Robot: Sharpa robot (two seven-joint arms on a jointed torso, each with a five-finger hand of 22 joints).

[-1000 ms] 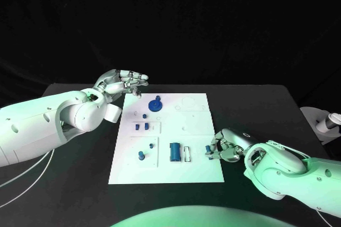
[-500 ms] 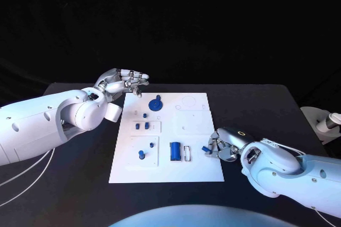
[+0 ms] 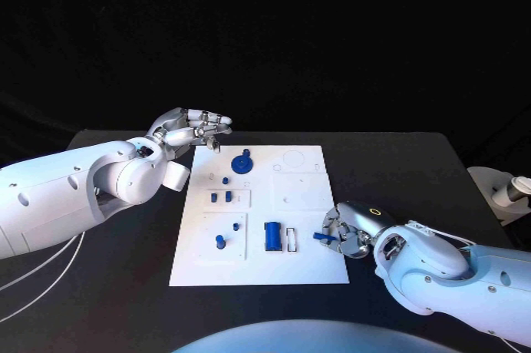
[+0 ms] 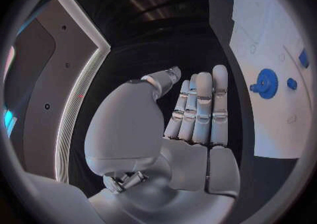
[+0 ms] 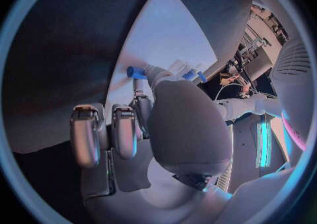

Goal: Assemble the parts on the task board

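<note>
Blue and small, a peg-like part is pinched in the fingertips of the right hand at the right edge of the white task board, beside the upright blue block and its white frame; the right wrist view shows the part held out over the board. Compared with a second ago, the right hand has stayed in about the same place, holding the part at the board's edge. The left hand stays raised off the board's far left corner, near the blue gear, its fingers held out nearly straight, holding nothing. Other blue pieces have not moved.
</note>
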